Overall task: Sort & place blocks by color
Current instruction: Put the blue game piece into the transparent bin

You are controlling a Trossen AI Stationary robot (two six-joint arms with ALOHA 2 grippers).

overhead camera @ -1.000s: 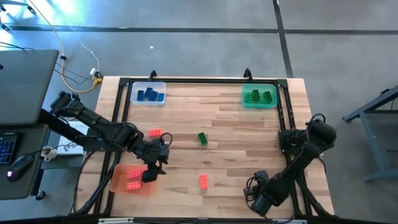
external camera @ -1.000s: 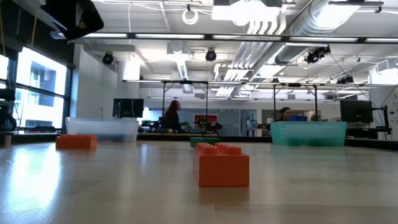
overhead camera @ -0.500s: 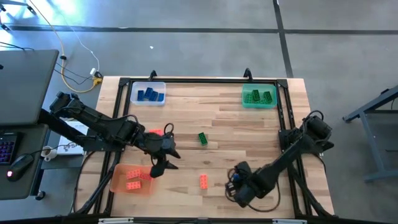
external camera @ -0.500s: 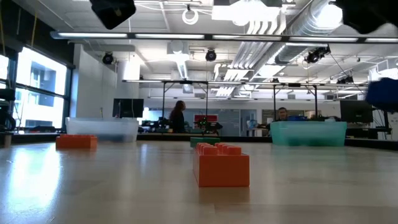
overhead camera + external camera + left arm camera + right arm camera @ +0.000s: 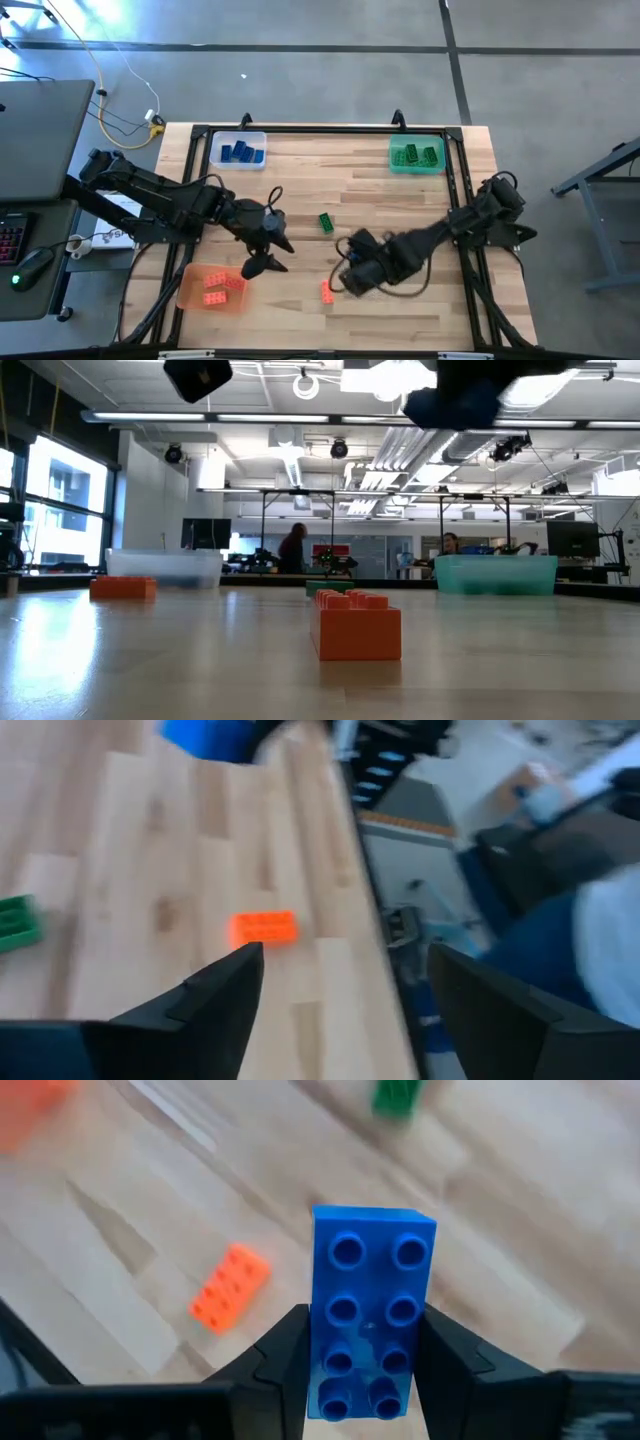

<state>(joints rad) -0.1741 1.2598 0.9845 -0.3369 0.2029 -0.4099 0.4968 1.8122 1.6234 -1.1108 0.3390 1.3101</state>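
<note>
Gripping studded blue block [image 5: 370, 1310], right gripper [image 5: 365, 1380], seemingly plastic

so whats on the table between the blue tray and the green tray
Nothing: in the high view, only bare wood runs between the blue tray and the green tray. The loose green block lies nearer the arms.

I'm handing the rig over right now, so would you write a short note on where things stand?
Left gripper: jaws open, empty, beside the orange tray.
Right gripper: jaws shut on a blue block, above mid-table.
Done: blue blocks in the clear tray, green ones in the green tray, orange ones in the orange tray.
Left: two orange blocks and one green block loose on the table; the held blue block.
</note>
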